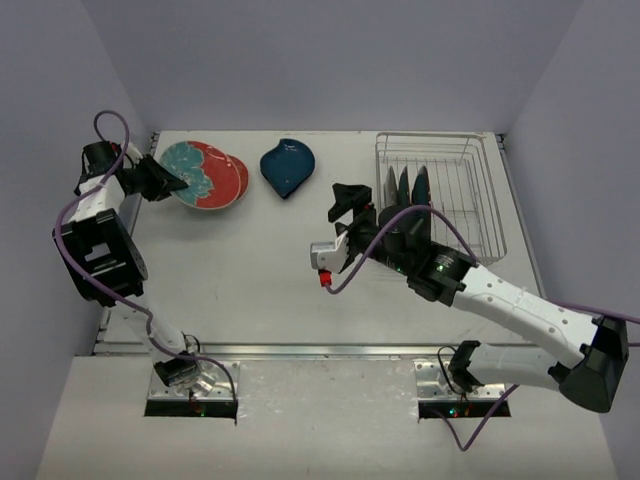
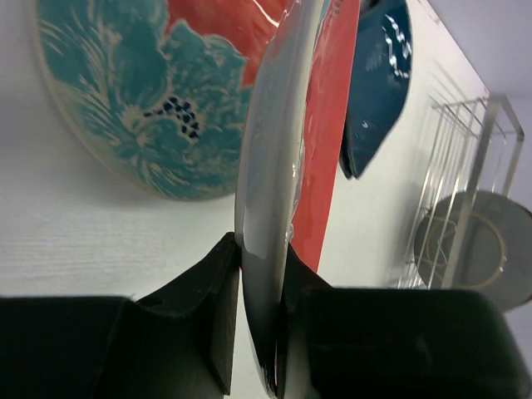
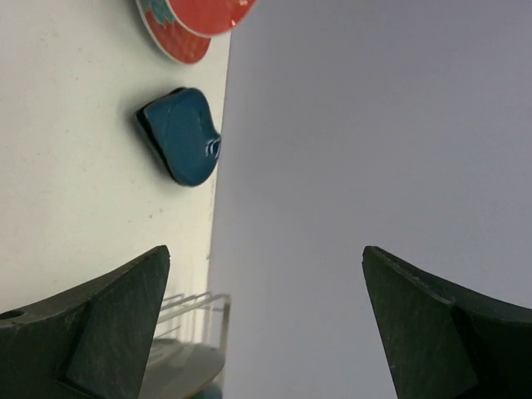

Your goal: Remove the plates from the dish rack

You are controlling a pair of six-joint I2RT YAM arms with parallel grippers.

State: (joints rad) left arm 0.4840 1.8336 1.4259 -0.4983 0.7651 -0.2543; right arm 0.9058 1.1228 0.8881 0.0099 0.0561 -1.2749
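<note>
My left gripper (image 1: 170, 183) (image 2: 262, 307) is shut on the rim of a white-and-red plate (image 2: 270, 183), seen edge-on and tilted at the table's far left. Against it lies a second plate with a teal flower on red (image 1: 190, 168) (image 2: 133, 91). The dark blue leaf-shaped dish (image 1: 287, 166) (image 2: 378, 83) (image 3: 183, 137) lies flat to their right. The wire dish rack (image 1: 470, 190) (image 2: 465, 183) (image 3: 195, 306) at the far right holds three upright plates (image 1: 405, 186). My right gripper (image 1: 342, 203) (image 3: 266, 324) is open and empty, in the air just left of the rack.
Walls close off the table at the back and on both sides. My right arm (image 1: 500, 295) stretches diagonally across the table's right half, in front of the rack. Bare white table (image 1: 240, 270) lies between the two arms.
</note>
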